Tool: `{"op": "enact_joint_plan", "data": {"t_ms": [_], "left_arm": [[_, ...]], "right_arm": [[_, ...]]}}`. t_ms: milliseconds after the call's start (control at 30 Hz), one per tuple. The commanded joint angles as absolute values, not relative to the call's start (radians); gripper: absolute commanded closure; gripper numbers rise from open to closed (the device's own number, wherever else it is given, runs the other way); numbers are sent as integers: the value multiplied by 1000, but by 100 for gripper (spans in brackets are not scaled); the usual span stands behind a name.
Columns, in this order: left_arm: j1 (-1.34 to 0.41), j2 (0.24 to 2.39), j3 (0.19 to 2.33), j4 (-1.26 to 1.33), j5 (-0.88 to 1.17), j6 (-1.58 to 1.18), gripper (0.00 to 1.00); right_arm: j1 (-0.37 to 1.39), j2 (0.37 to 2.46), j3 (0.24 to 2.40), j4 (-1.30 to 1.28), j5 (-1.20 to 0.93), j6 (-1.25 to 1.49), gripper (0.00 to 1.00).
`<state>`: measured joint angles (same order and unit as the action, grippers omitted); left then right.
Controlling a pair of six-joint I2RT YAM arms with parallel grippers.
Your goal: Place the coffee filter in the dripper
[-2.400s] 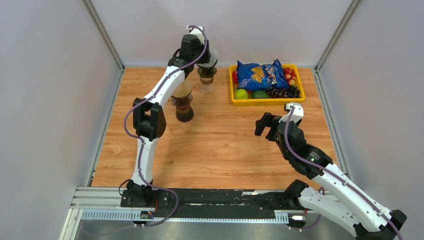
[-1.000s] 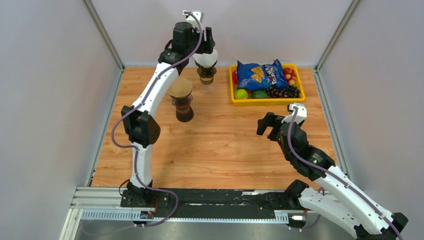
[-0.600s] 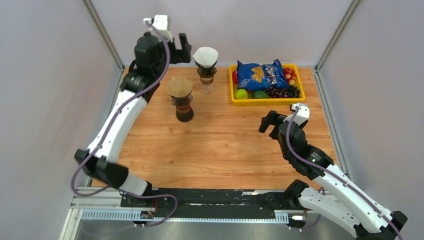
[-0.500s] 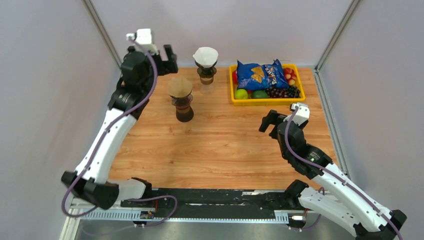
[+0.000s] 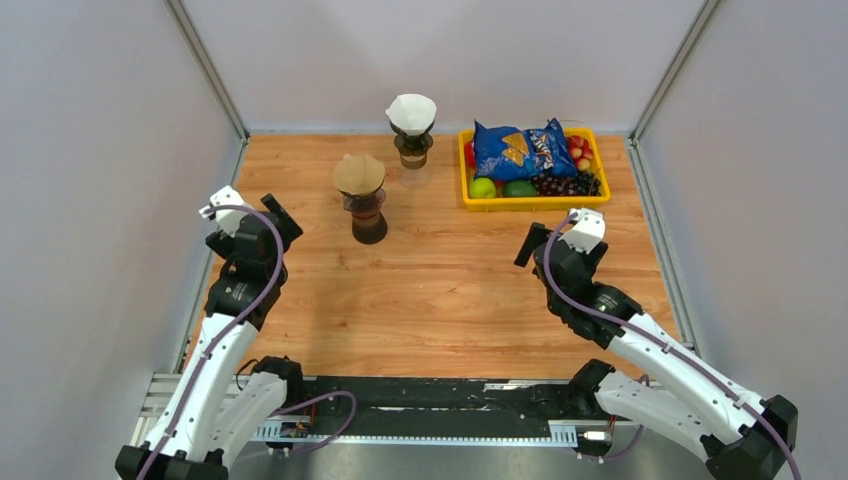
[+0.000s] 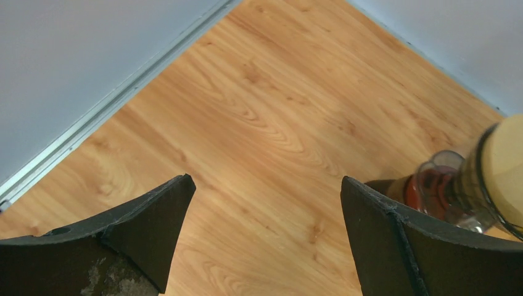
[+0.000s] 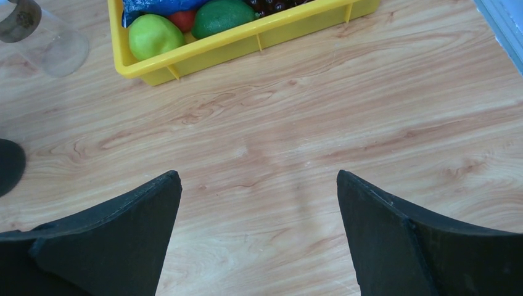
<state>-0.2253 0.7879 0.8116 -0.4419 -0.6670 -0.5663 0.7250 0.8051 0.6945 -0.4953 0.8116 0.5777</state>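
A white coffee filter (image 5: 411, 110) sits in the brown dripper (image 5: 412, 148) at the back of the table, nothing touching it. A second dripper with a tan filter (image 5: 359, 174) stands on a dark carafe (image 5: 368, 222); it shows at the right edge of the left wrist view (image 6: 487, 179). My left gripper (image 5: 283, 218) is open and empty at the table's left side, well away from both drippers, over bare wood in its wrist view (image 6: 265, 191). My right gripper (image 5: 533, 243) is open and empty in front of the yellow tray, over bare wood (image 7: 259, 185).
A yellow tray (image 5: 530, 203) at the back right holds a blue chip bag (image 5: 518, 148), a green apple (image 7: 151, 35), a lime (image 7: 219, 16) and grapes. The back dripper's clear glass base (image 7: 55, 46) shows top left in the right wrist view. Grey walls enclose the table.
My left arm let go at the white filter and swung back from the rear dripper to the near left side. The white filter stays in the dripper. My right arm shifted only slightly.
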Motion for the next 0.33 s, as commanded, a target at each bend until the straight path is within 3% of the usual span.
{"op": "enact_joint_plan", "data": {"t_ms": [0, 300], "left_arm": [[-178, 742, 783, -443, -729, -660, 0], [-134, 750, 741, -415, -677, -660, 0]], "right_arm": [[724, 805, 684, -464, 842, 631, 0], [724, 789, 671, -459, 854, 654, 0]]}}
